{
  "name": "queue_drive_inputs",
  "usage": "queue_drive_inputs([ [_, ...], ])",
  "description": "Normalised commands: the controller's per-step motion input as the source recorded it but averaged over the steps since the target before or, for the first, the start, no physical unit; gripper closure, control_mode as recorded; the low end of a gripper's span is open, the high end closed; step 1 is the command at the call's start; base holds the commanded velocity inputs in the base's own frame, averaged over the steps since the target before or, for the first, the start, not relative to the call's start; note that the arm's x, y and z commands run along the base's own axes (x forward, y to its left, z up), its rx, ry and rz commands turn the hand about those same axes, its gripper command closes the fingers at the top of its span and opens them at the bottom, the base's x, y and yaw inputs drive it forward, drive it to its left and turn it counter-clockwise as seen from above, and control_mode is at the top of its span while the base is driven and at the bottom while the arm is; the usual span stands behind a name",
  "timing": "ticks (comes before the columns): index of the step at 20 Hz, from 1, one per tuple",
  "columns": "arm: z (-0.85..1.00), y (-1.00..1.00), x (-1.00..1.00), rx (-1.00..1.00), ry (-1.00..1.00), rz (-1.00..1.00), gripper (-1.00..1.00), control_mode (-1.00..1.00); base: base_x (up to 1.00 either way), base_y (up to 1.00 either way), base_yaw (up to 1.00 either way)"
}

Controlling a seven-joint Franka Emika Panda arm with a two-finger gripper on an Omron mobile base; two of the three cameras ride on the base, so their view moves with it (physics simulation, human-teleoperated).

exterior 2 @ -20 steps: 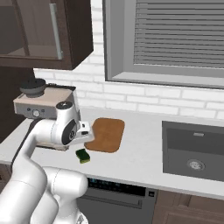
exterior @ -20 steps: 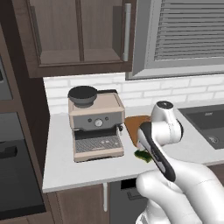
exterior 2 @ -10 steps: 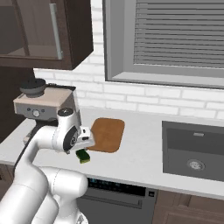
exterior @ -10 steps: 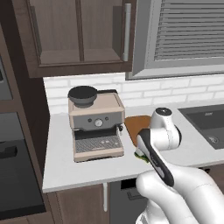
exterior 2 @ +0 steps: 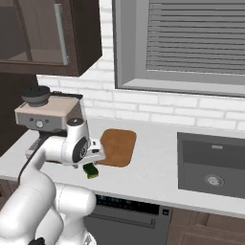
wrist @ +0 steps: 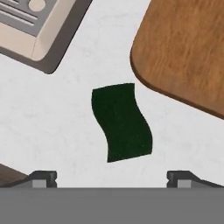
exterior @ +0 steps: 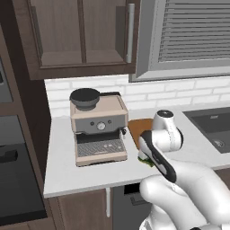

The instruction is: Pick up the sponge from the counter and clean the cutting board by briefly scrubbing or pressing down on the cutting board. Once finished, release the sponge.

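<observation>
Open gripper (wrist: 112, 177) poised above the sponge, nothing held.

The small flat sponge (wrist: 121, 122) with its dark green top and wavy edges lies on the light grey-white smooth counter (wrist: 57, 118), between the two dark fingertips (wrist: 43, 178) that stand wide apart at the bottom of the hand view, clear of it. In the right base view the sponge (exterior 2: 91, 171) shows a yellowish-green lower layer and sits near the counter's (exterior 2: 148, 167) front edge, just beside the near left corner of the flat brown wooden cutting board (exterior 2: 116, 146) with rounded corners, not touching it. The beige coffee machine (exterior: 99, 128) with a dark round top stands to the left of the board (exterior: 137, 128), against the white brick wall (exterior: 148, 92).
</observation>
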Motion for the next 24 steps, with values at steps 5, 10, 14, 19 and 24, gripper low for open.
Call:
queue_drive_inputs([
  [5, -0.29, 0.0, 0.01, 0.0, 0.0, 0.0, -1.0, -1.0, 0.0, 0.0, 0.0],
  [10, -0.33, 0.0, 0.0, 0.0, 0.0, 0.0, -1.0, -1.0, 0.0, 0.0, 0.0],
  [14, -0.34, 0.0, 0.0, 0.0, 0.0, 0.0, -1.0, -1.0, 0.0, 0.0, 0.0],
  [19, -0.37, 0.0, 0.0, 0.0, 0.0, 0.0, -1.0, -1.0, 0.0, 0.0, 0.0],
  [24, -0.36, 0.0, 0.0, 0.0, 0.0, 0.0, -1.0, -1.0, 0.0, 0.0, 0.0],
])
